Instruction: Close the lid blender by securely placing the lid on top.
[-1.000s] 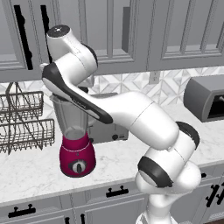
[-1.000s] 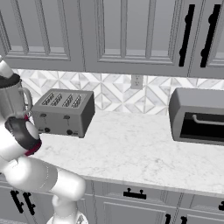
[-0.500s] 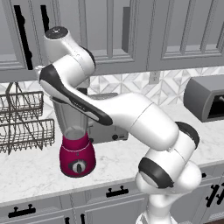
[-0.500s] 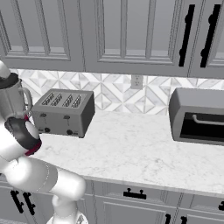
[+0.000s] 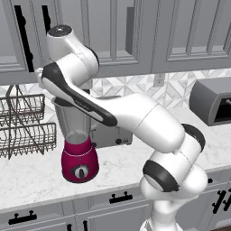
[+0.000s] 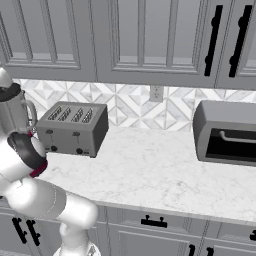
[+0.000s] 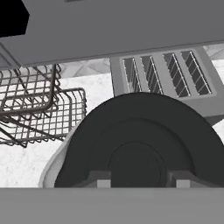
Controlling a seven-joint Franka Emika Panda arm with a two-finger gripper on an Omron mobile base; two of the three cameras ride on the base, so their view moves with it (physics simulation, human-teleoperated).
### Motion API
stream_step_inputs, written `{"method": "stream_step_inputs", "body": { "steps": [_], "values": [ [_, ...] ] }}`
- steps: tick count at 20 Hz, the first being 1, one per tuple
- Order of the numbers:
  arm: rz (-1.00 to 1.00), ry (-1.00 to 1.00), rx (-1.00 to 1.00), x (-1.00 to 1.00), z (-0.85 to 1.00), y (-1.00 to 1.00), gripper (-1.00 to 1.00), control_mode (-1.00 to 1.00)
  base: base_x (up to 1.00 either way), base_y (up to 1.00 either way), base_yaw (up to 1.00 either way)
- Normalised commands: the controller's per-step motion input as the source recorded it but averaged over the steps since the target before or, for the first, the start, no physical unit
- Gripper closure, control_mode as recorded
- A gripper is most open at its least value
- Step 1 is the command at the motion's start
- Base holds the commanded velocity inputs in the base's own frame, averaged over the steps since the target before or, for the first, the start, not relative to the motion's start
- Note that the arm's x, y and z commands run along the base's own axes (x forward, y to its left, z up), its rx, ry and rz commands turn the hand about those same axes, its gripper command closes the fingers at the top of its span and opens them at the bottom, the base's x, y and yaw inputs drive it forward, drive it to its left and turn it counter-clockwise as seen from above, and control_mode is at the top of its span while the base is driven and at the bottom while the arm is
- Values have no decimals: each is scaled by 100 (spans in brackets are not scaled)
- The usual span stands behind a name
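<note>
In the hand view the gripper (image 7: 139, 183) points straight down at the lid (image 7: 140, 144), which lies directly beneath and just ahead of its tips, flat on the rim of the blender (image 5: 77, 144). Whether the fingers are spread or pinching the disc I cannot tell; only their stubs show against the black. Past the lid, beyond the gripper, lies the toaster (image 7: 162, 72), with the wire rack (image 7: 39, 109) off to one side. The lid looks centred on the jar; probably pressing down remains.

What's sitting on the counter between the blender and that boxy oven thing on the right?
The grey toaster stands right beside the blender; from there to the oven the marble counter is bare, as the right base view shows.
</note>
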Motion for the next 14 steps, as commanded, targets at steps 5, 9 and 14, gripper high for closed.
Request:
{"method": "stream_step_inputs", "body": {
  "steps": [5, 9, 14],
  "values": [
    [19, 0, 6, 1, -39, -22, 100, -100, 0, 0, 0],
    [22, -6, 9, 0, -59, -34, 100, -100, 0, 0, 0],
    [20, -13, 6, 0, -37, -17, 100, -100, 0, 0, 0]
  ]
}}
